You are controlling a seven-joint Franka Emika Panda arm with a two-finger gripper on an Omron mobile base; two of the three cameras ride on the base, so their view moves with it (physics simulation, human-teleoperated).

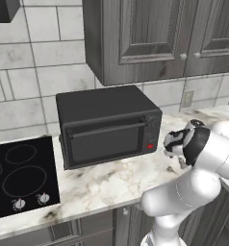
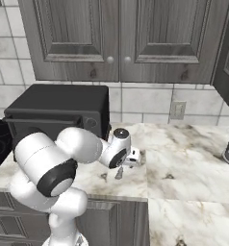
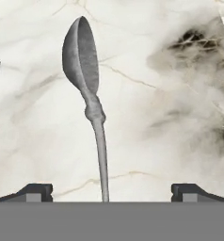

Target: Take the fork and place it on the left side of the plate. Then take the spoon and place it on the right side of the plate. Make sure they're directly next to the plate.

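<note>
The spoon [image 3: 88, 89] is framed between spread fingers [image 3: 36, 192] on the counter [image 3: 170, 141]; its thin handle could be missed if they are closed off-centre.

The arm [image 1: 198, 187] is built of glossy white rounded segments with broad dark bands at the joints, a mottled black-and-white wrist [image 1: 176, 142] capped by a small dark disc, and a claw [image 3: 112, 190] with two small dark fingertips [image 3: 36, 190].
</note>
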